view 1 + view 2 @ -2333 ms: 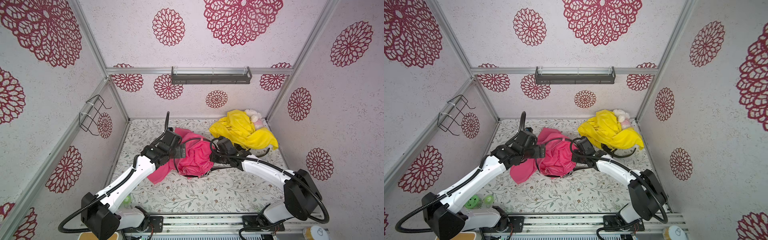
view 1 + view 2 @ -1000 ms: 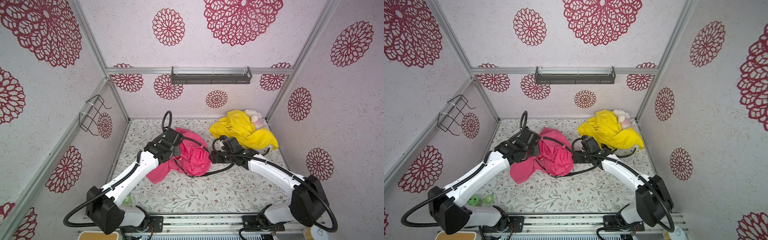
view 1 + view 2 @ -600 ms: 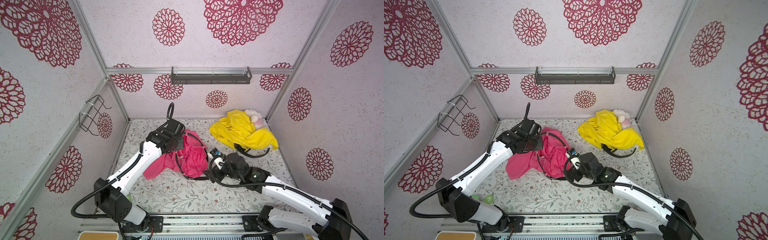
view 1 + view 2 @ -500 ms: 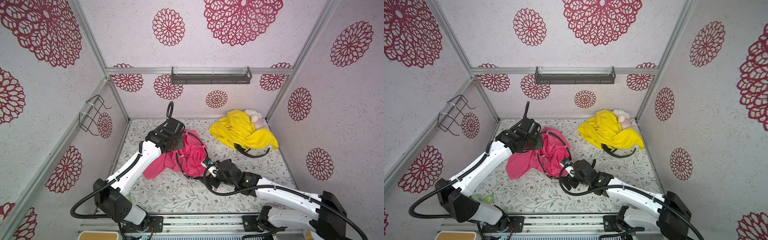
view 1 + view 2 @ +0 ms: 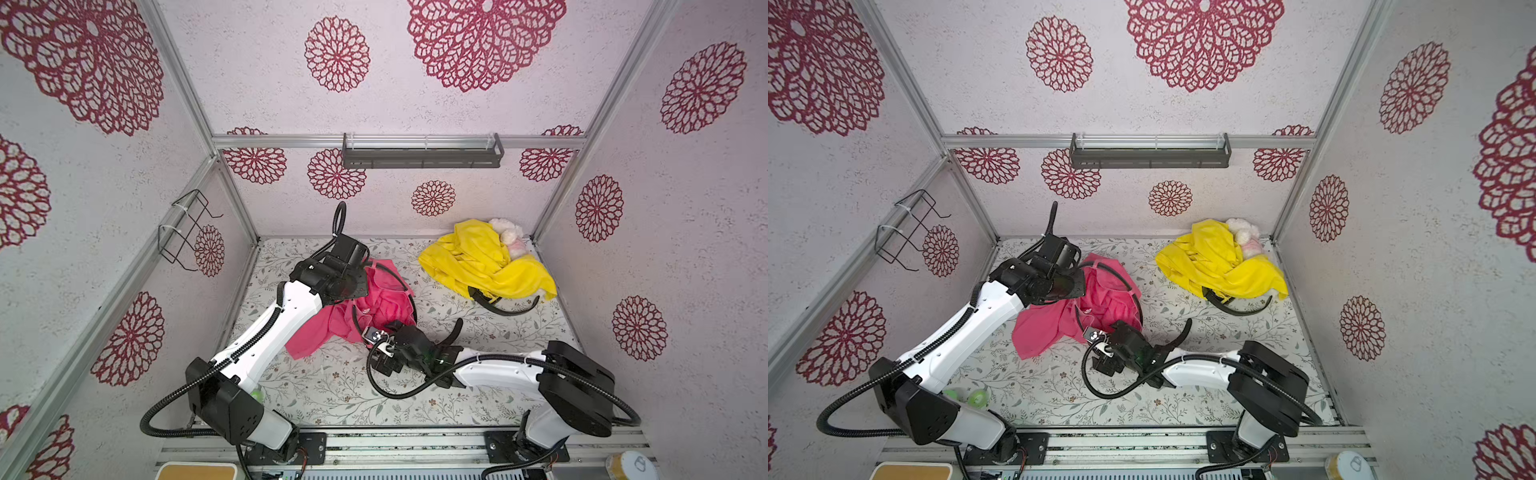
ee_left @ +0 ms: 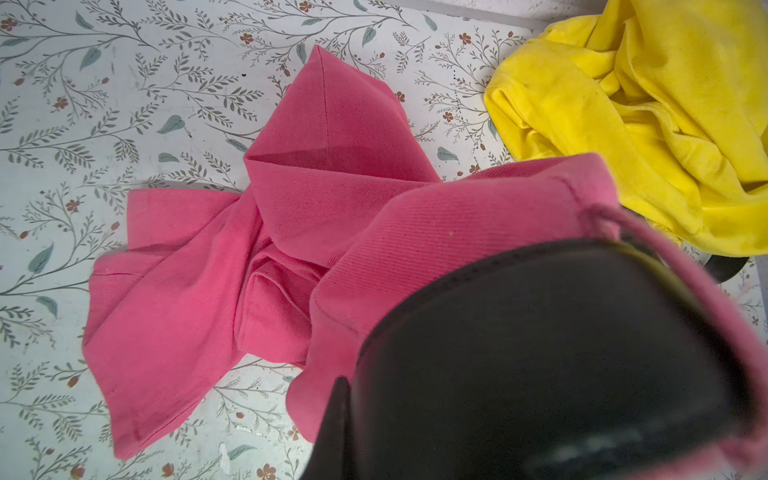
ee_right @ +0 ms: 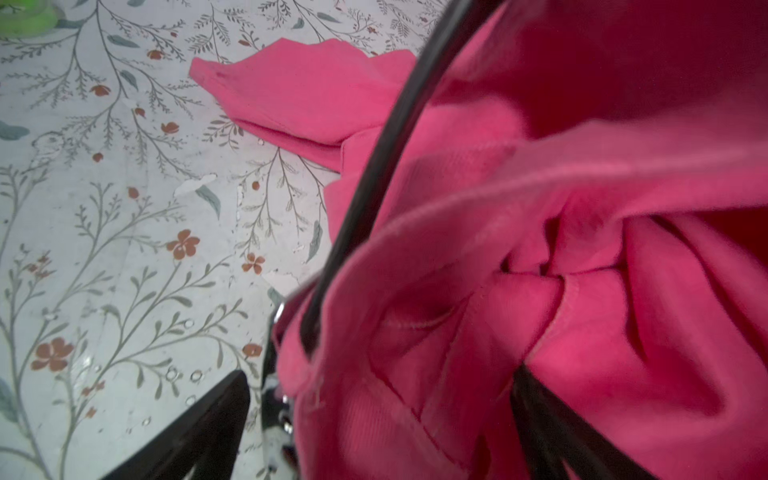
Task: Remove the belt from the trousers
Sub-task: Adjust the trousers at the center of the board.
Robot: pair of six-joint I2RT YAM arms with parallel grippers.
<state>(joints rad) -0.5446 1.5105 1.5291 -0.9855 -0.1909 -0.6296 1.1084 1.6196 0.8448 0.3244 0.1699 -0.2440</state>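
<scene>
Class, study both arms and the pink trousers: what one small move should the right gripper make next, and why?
Probably close the right gripper on the belt just behind its buckle. Its jaws stand open with the buckle end between them, while the left gripper is shut on the pink trousers, anchoring them for a pull.

L arm [image 5: 270,332] stretched fwd from base, elbow high, wrist bent down. My left end effector [image 5: 362,279] is clamped tight. R arm [image 5: 498,370] folded low, forearm approx level, pointing twd my left. Right end effector [image 7: 374,436] jaws spread wide, fingers [image 7: 199,424] far apart.
</scene>
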